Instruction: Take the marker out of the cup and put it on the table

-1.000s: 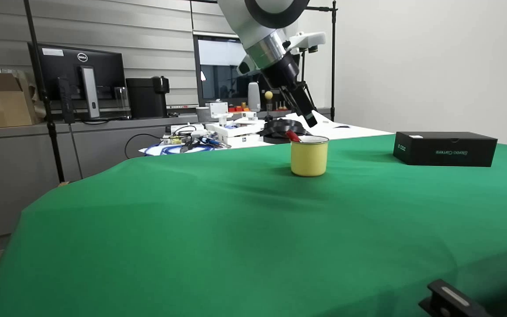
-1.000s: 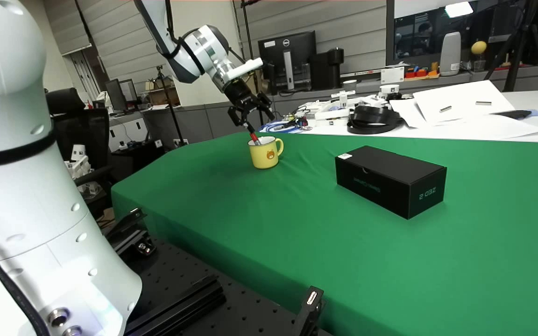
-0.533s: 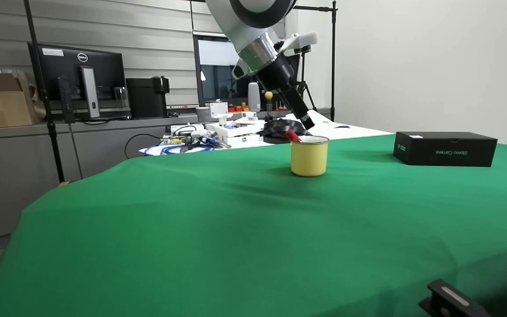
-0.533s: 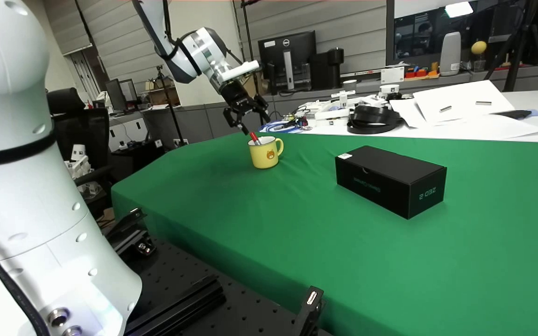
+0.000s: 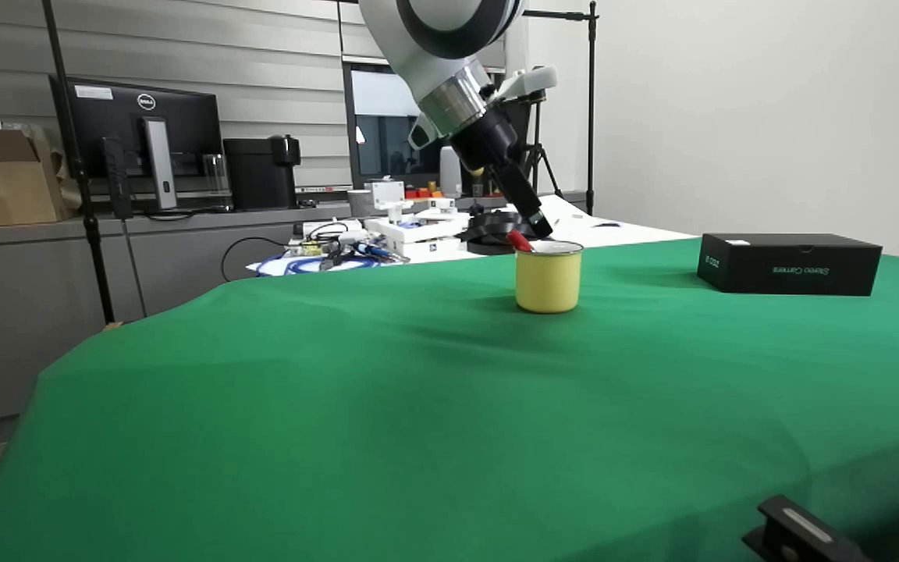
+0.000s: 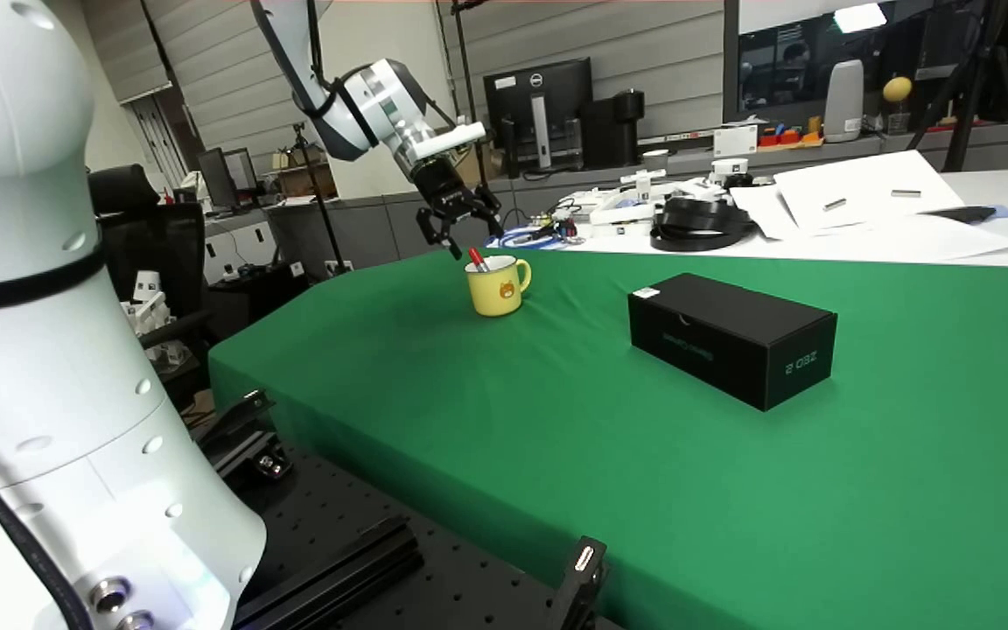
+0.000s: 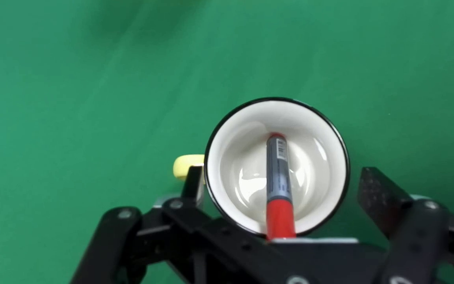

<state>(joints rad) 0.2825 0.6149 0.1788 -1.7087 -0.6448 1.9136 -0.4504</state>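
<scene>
slim grey-blue marker [image 7: 279,177] with red cap stands tilted in small pale-yellow round cup [image 7: 317,134], white inside, on green cloth tabletop [image 7: 73,138]. wrist view: its long axis runs near vertical in frame, cap lower centre, poking out past the rim. black pincer [image 7: 282,184] spread wide, holds nothing; fingers [image 7: 378,201] left and right of marker, so closing likely crosses the axis squarely, ideally above rim.
</scene>
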